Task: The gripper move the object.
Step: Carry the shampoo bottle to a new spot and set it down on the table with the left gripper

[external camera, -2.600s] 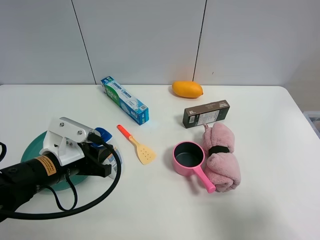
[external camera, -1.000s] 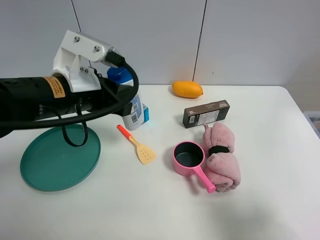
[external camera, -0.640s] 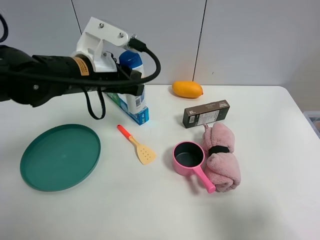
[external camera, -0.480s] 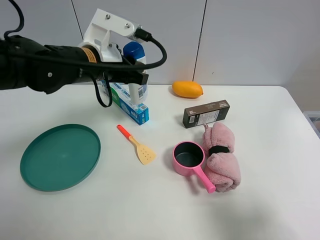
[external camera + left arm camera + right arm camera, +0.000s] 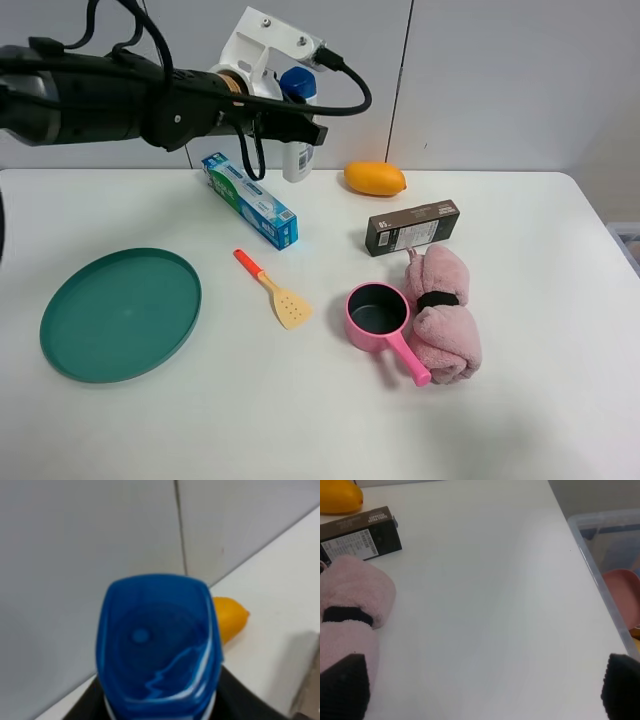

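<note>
- Bottle (image 5: 297,160): white, blue cap (image 5: 157,645) on top, held upright in the air over the back of the table (image 5: 560,400), close in front of the wall. It touches nothing on the tabletop.
- Left gripper (image 5: 296,128): black fingers (image 5: 312,132) are clenched on the bottle's body just under the cap. The arm reaches in level from the left.
- Left wrist view: the cap fills the lower middle of it, with a dark finger showing on either side below (the label is hidden from here).
- From the high view the bottle hangs between the far end of the toothpaste box (image 5: 250,200) and the orange fruit (image 5: 375,178), which lies near the wall.
- Toothpaste box: flat on the table, set at a slant.
- Dark box (image 5: 412,227): lies in front of the fruit, apart from it.
- Pink towel (image 5: 442,315): rolled, with a black band, just in front of the dark box.
- Pink pot (image 5: 378,312): touching the towel's left side, handle toward the near edge.
- Spatula (image 5: 273,290): orange handle and yellow blade, between the pot and the green plate (image 5: 120,312).
- Right gripper (image 5: 480,690): not in the high view. Its own camera shows two black fingertips (image 5: 340,685) spread wide, nothing between them, above bare table right of the towel.
- Clear bin (image 5: 600,555): beyond the table's right edge (contents unclear).
</note>
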`<control>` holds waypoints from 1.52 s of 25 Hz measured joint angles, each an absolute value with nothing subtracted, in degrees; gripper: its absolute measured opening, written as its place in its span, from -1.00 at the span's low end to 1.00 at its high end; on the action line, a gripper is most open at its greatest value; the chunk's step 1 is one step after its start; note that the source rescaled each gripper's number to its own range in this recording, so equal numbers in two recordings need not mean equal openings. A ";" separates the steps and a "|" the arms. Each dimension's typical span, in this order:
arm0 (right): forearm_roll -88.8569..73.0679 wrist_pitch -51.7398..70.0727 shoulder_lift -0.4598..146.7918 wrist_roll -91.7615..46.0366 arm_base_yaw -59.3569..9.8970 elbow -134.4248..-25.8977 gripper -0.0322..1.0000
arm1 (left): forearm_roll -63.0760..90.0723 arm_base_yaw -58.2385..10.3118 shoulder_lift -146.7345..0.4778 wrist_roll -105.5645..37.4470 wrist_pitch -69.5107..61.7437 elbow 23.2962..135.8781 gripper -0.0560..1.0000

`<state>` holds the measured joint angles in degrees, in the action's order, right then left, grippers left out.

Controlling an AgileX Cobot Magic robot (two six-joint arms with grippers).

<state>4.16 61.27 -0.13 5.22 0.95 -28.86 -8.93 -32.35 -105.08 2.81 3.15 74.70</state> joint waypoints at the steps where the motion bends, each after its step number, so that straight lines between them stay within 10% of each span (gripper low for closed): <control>1: 4.16 61.27 -0.13 5.22 0.95 -28.86 1.00 | -8.93 -31.97 -105.97 2.81 2.89 75.66 -0.89; 38: 4.16 61.27 -0.13 5.22 0.95 -28.86 1.00 | -9.76 -31.03 -121.51 5.63 9.08 83.82 -0.89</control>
<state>4.16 61.27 -0.13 5.22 0.95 -28.86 -9.76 -31.03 -121.51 5.63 9.08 83.82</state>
